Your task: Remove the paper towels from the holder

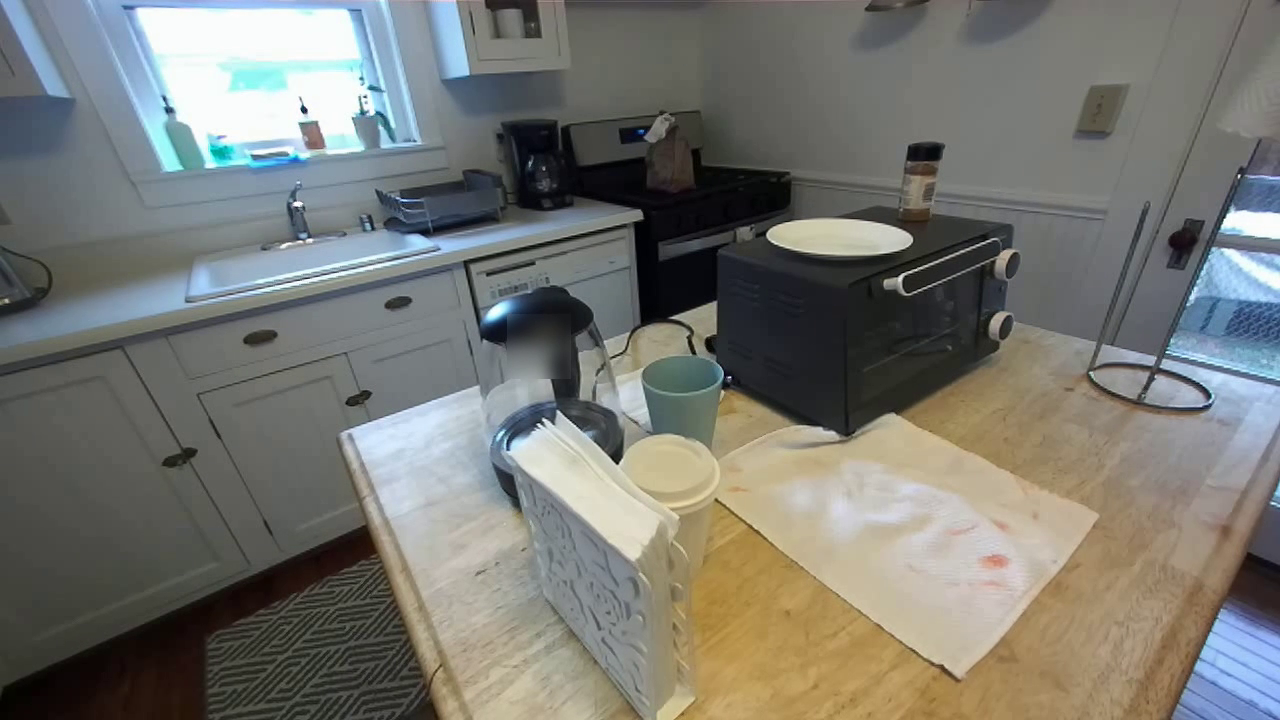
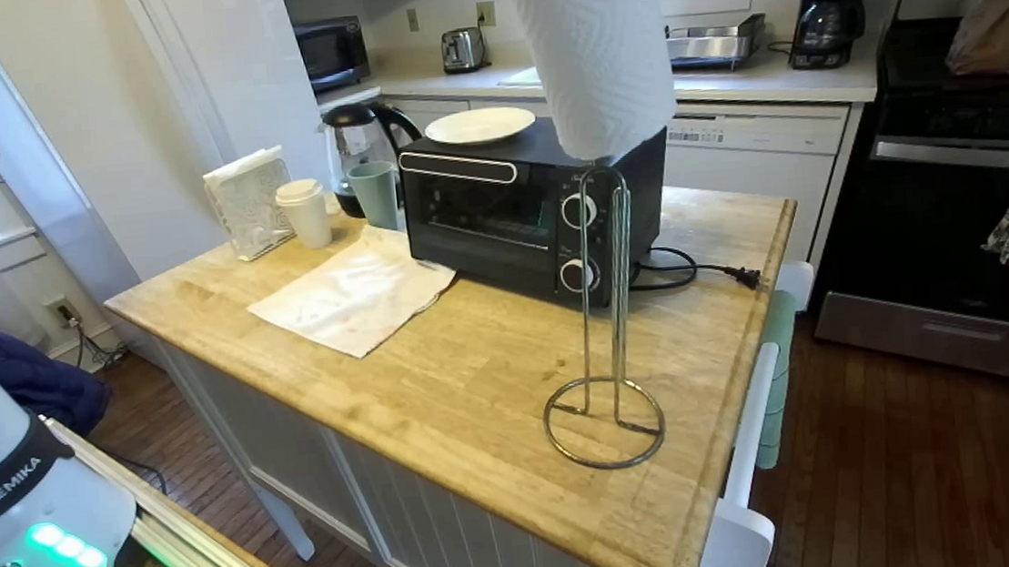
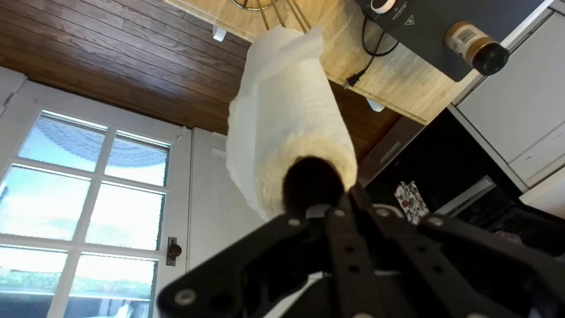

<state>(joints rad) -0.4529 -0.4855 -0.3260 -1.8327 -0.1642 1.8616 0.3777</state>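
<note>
The white paper towel roll (image 2: 599, 56) is in the air above the wire holder (image 2: 622, 291), its lower end just over the holder's top. A corner of the roll (image 1: 1262, 100) shows at the top right of an exterior view, above the holder (image 1: 1168, 407). In the wrist view the roll (image 3: 291, 101) hangs from my gripper (image 3: 353, 194), its open core facing me. The fingers are nearly together, pinching the roll's wall at the core's edge. The holder stands upright on the wooden table. The gripper is out of view in both exterior views.
A black toaster oven (image 2: 479, 203) bears a white plate (image 2: 480, 125) and a spice jar (image 1: 920, 182). A flat stained paper towel (image 1: 900, 530) lies beside it. A napkin holder (image 1: 600, 580), lidded cup (image 1: 672, 470), green cup (image 1: 682, 395) and kettle (image 1: 500, 400) stand behind.
</note>
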